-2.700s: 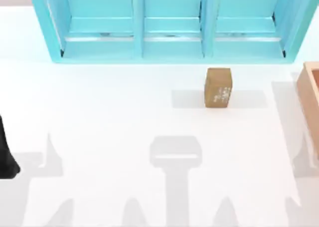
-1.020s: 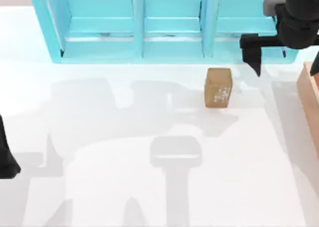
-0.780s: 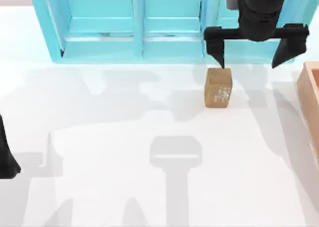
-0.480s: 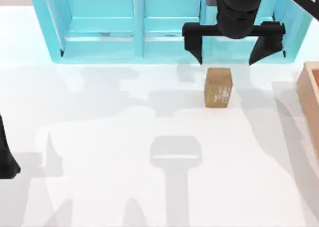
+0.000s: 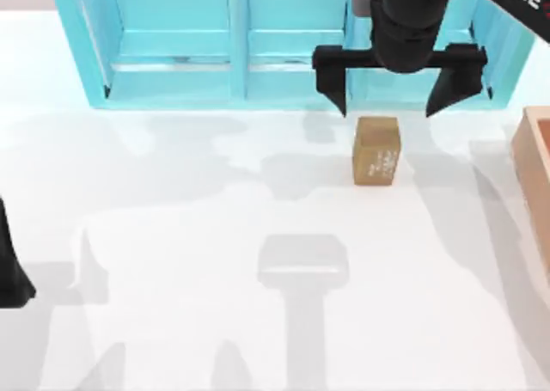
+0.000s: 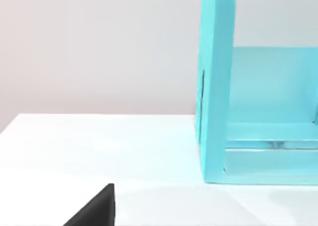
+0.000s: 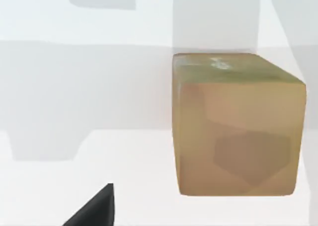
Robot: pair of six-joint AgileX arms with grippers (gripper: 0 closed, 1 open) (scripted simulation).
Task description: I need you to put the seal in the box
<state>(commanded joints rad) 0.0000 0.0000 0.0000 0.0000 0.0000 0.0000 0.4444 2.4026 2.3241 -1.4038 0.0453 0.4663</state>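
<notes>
The seal [image 5: 376,151] is a small brown upright block with pale markings on its near face, standing on the white table just in front of the blue cabinet. In the right wrist view the seal [image 7: 237,126] looms close. My right gripper [image 5: 394,94] hovers open just behind and above the seal, one fingertip at each side, wider than the block. The box [image 5: 536,163] is a tan-orange walled box at the top view's right edge, partly cut off. My left arm [image 5: 10,271] is parked at the left edge.
A big light-blue three-bay cabinet [image 5: 292,64] spans the back of the table, right behind the right gripper; its end wall [image 6: 216,87] fills part of the left wrist view. White tabletop stretches in front of the seal.
The right arm has swung in from the right edge and moved left along the cabinet, its open fingers coming to straddle the spot just behind the seal. The seal has not moved.
</notes>
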